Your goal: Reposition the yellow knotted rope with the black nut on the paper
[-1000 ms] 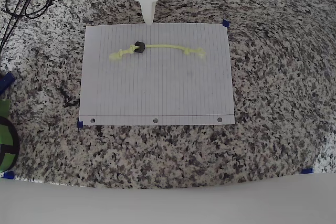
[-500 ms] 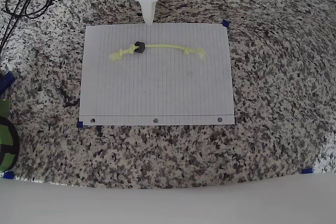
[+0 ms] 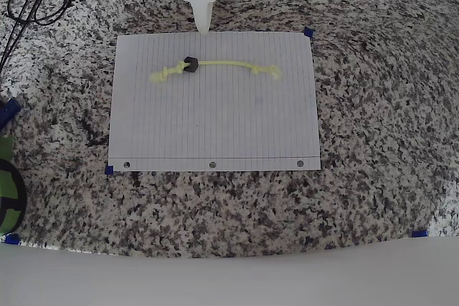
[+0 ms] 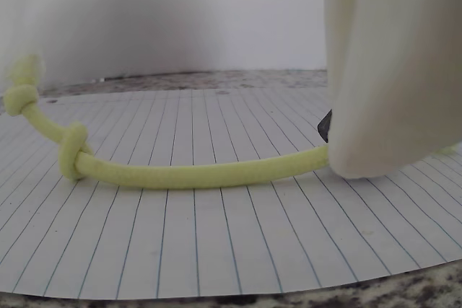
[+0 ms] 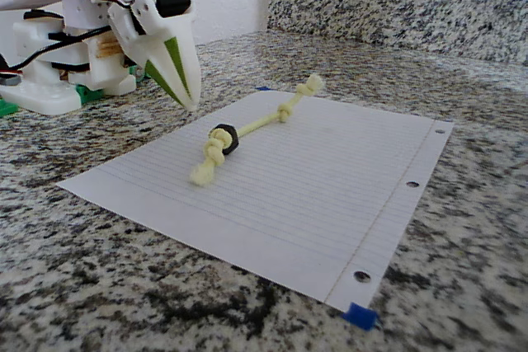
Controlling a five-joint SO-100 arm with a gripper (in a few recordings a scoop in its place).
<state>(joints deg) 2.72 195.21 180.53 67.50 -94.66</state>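
Note:
The yellow knotted rope (image 3: 226, 63) lies roughly straight across the upper half of the paper (image 3: 215, 127), with knots near both frayed ends. The black nut (image 3: 190, 64) is threaded on it beside the left knot. My gripper (image 3: 204, 29) points down at the paper's top edge, just above the nut, with its jaws together and nothing held. In the fixed view the gripper (image 5: 190, 105) hovers left of the rope (image 5: 256, 127) and nut (image 5: 224, 138), clear of both. In the wrist view a white finger (image 4: 393, 70) hides most of the nut, and the rope (image 4: 195, 174) curves off to the left.
Black cables (image 3: 29, 1) loop on the granite counter at the top left. A green and black object (image 3: 7, 191) sits at the left edge. The arm's white base (image 5: 58, 72) stands behind the gripper, and a granite backsplash (image 5: 396, 6) borders the far side.

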